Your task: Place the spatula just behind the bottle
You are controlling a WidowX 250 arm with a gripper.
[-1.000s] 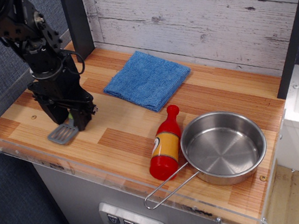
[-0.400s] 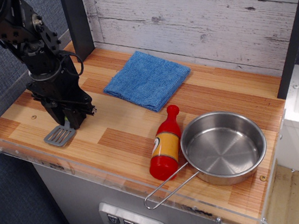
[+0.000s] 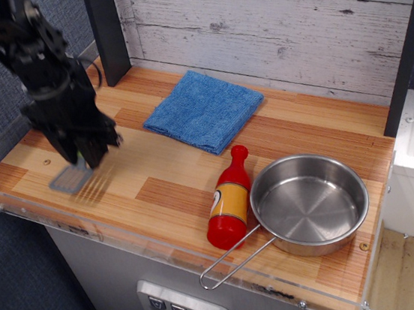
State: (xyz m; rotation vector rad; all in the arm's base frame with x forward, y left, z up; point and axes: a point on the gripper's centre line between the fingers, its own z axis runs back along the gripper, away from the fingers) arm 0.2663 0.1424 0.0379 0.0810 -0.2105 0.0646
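At far left of bench [image 3: 166, 190], hand [image 3: 83, 156] clamped on spatula [image 3: 71, 178]; well apart from ketchup bottle [image 3: 228, 199] at right.

A single view looks down at the table [image 3: 172, 176] from its front, high and slightly right (fairly near), facing the plank wall [image 3: 273, 18].

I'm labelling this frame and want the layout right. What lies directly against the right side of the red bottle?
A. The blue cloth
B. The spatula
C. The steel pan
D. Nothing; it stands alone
C: the steel pan sits right beside the lying red bottle, its rim meeting the bottle's side, while the blue cloth lies apart behind them and the spatula is far off to the left, under the end effector.
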